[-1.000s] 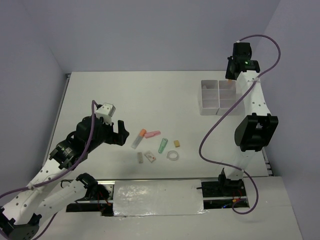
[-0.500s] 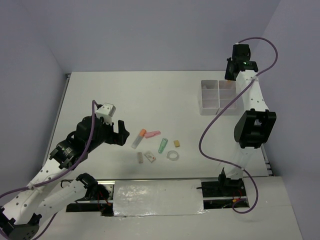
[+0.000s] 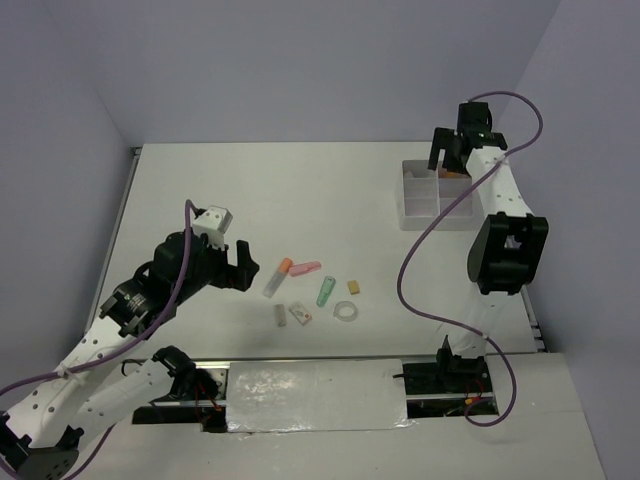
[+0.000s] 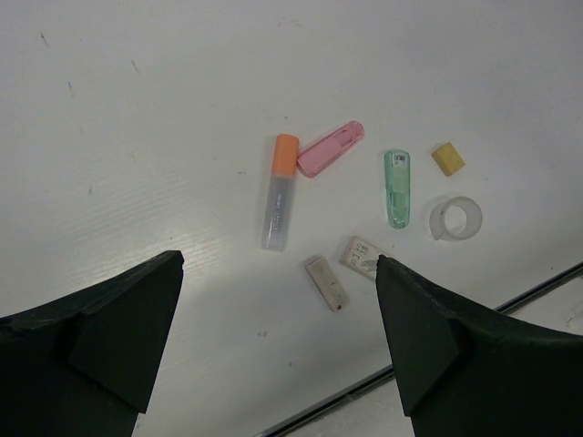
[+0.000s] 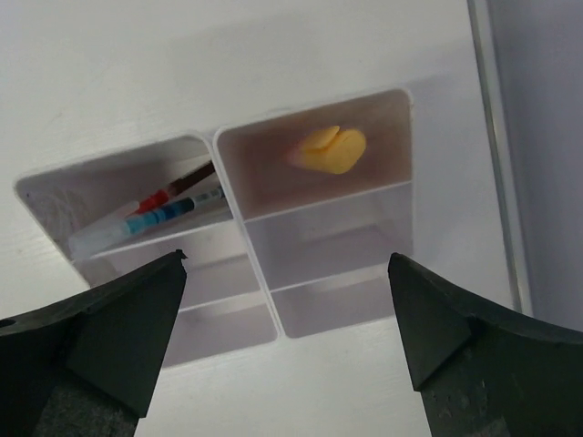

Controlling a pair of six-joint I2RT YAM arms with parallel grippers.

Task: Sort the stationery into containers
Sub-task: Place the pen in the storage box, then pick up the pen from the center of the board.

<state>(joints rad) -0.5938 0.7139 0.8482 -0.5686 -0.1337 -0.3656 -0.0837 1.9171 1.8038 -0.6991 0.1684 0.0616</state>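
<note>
The stationery lies loose mid-table: an orange-capped marker (image 4: pixel 280 191), a pink marker (image 4: pixel 331 148), a green packet (image 4: pixel 397 188), a yellow eraser (image 4: pixel 447 158), a clear tape ring (image 4: pixel 455 218) and two white erasers (image 4: pixel 327 282). My left gripper (image 4: pixel 278 262) hangs open above and just left of them (image 3: pixel 228 268), holding nothing. The containers (image 3: pixel 420 207) stand at the far right. My right gripper (image 3: pixel 450 160) is open over their far end (image 5: pixel 287 259). A yellow piece (image 5: pixel 330 150) lies in the far right compartment, and pens (image 5: pixel 168 208) lie in the far left one.
The other compartments of the trays (image 5: pixel 258 264) look bare. The table's right edge (image 5: pixel 492 164) runs close beside the trays. A dark slot along the table's near edge (image 4: pixel 437 355) lies just below the loose items.
My right gripper has opened and turned over the trays, and the small orange-yellow piece it held now lies in the far right compartment. The left arm has not moved.
</note>
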